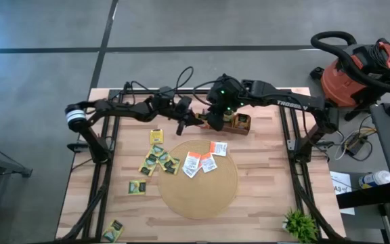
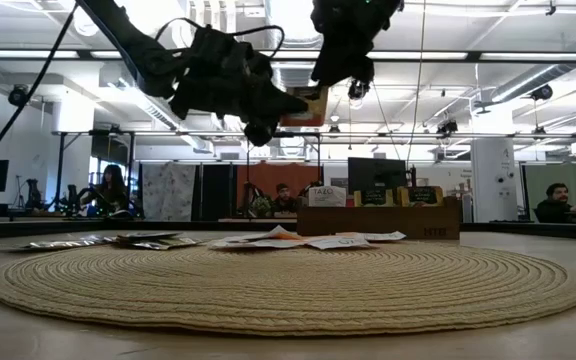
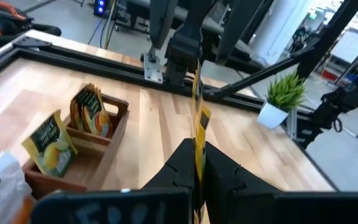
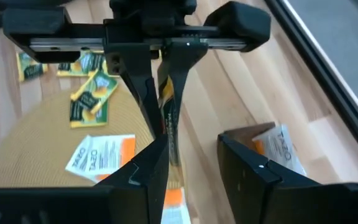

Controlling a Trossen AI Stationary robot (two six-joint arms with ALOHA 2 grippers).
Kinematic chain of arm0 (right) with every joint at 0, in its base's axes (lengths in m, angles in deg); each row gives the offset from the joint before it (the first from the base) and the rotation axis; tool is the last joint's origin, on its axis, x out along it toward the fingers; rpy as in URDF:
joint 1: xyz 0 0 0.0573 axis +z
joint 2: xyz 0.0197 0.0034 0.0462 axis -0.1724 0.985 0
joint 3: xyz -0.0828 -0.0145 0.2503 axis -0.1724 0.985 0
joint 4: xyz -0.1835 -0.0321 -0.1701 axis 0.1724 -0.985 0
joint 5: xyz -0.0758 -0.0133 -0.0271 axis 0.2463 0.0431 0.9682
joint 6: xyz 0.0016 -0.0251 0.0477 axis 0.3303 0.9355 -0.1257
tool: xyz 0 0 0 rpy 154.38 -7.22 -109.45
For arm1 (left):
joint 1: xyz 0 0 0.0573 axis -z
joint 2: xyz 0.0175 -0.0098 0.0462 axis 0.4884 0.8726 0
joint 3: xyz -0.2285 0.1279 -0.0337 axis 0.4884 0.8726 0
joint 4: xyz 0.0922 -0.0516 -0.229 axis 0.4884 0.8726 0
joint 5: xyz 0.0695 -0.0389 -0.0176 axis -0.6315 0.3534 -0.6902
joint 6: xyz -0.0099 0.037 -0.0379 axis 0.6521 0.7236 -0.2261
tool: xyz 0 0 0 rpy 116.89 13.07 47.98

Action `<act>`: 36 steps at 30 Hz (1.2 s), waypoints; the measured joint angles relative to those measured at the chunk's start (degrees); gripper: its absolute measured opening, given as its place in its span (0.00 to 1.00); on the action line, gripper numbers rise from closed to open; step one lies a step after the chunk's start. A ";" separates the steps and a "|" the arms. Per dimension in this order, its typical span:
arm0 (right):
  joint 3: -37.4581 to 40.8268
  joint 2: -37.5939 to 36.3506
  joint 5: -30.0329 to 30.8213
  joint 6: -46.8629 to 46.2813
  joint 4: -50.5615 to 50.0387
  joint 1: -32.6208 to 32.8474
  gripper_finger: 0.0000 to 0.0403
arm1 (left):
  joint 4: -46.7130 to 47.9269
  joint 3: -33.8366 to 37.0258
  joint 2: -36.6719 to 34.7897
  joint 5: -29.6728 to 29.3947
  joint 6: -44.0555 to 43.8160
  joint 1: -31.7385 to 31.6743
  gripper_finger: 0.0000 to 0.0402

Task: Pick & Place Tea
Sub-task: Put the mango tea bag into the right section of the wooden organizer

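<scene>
Here, on the left of the table, loose yellow-and-green sachets [image 1: 157,159] lie scattered on the bare wood, with a few reaching the edge of the round mat [image 1: 198,200]. Above them, the left gripper [image 3: 197,163] hangs in the air near the long wooden box [image 1: 234,123], its fingers pinched tight on one orange sachet [image 3: 197,109] that stands edge-on between them. Further right, several orange-and-white sachets [image 1: 204,157] rest on the mat. The right gripper [image 4: 191,162] meets the left one over the box end, its jaws parted and straddling the same raised sachet; in its wrist view one finger looks to be against the paper, the other apart from it. The box already holds sachets upright in its compartments. This reads as a hand-over in mid-air, from left to right, ahead of placing the sachet in the box. The next move probably calls for the right jaws to close squarely on the thin paper before the left lets go, or it could slip and fall.
</scene>
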 joint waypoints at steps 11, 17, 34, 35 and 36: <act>0.02 -0.04 -3.00 0.04 -0.76 -0.02 0.33 | 0.41 -1.95 0.54 -1.40 2.05 0.94 0.03; 0.04 -0.04 -3.96 0.07 -1.00 -0.02 0.33 | 0.45 -2.43 0.54 -1.57 2.05 0.96 0.03; 0.07 0.11 -3.96 0.47 -1.57 -0.02 0.03 | 0.46 -3.00 0.54 -3.10 1.23 2.88 0.03; 0.07 0.11 -3.96 0.50 -1.77 -0.02 0.02 | 0.44 -3.00 0.54 -3.27 1.04 2.88 0.03; 0.07 0.11 -3.94 0.52 -2.15 -0.02 0.02 | 0.46 -3.00 0.54 -3.45 0.56 2.90 0.04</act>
